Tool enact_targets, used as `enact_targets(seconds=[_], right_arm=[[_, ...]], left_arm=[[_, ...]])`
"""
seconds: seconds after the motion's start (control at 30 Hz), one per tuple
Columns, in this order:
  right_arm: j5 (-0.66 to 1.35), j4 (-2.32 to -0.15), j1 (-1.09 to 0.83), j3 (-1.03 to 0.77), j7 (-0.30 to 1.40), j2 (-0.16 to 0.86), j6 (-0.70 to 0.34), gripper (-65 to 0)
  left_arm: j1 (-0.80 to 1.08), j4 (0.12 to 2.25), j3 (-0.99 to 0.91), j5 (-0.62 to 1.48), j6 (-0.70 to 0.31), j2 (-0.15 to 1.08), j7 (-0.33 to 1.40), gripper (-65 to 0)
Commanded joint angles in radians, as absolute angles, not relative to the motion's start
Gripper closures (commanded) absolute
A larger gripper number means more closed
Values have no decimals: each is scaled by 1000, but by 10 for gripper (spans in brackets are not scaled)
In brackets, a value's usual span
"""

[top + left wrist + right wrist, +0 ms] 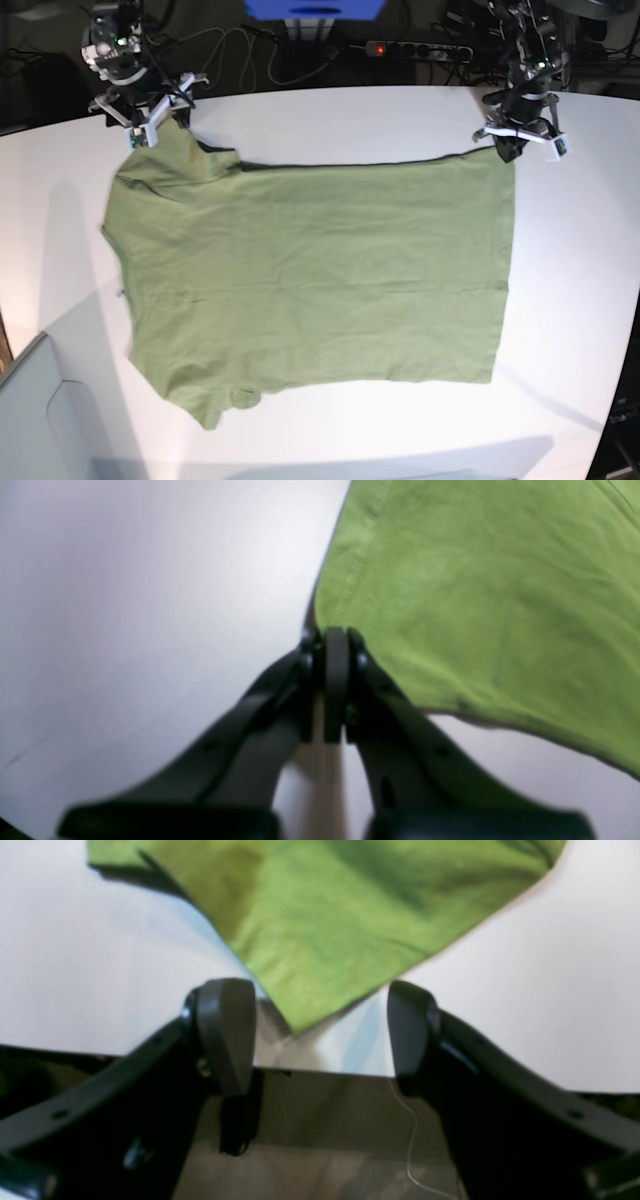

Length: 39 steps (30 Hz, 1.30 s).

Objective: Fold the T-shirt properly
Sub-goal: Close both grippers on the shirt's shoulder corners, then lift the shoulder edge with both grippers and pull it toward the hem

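The olive-green T-shirt lies spread flat on the white table, sleeves toward the left of the base view. At its far right corner my left gripper is shut; in the left wrist view the shirt runs its hem corner right into the closed tips of that gripper, slightly raised off the table. My right gripper stands open at the far left sleeve. In the right wrist view the sleeve's point of the shirt lies loose between the spread fingers of that gripper.
The table's back edge runs just behind the right gripper. Behind the table there are a power strip, cables and a blue object. A pale grey box sits at the near left corner.
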State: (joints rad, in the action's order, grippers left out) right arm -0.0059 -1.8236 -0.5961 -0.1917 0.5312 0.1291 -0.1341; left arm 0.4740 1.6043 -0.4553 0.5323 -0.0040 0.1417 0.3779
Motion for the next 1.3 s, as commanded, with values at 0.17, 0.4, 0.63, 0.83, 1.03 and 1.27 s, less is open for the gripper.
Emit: enact_targets(seconds=[0.17,0.4,0.63,0.83,1.03,1.27], right_arm=[[-2,-1834,-598,-197,518,134,-147,-391],[-4,-1782,-567,-197,519,136,-147,-311],[-4,-1753,-561,-197,519,136,-147,-176],[-4,-1759,-562,-199,524,136,-147,-6],[-4,-1850,-608,-199,519,136,-147,-1],[-4,-2014,-671,-209,524,136,-147,-1]], left_arm=[[487,1616,-460,532,-2,148,387,0],[487,1616,-460,532,-2,148,387,0],[487,1616,-460,532,-2,148,387,0],[487,1618,-461,532,-2,148,387,0],[513,1673,-463,532,-2,148,387,0],[581,1791,-463,532,-1,147,386,0]])
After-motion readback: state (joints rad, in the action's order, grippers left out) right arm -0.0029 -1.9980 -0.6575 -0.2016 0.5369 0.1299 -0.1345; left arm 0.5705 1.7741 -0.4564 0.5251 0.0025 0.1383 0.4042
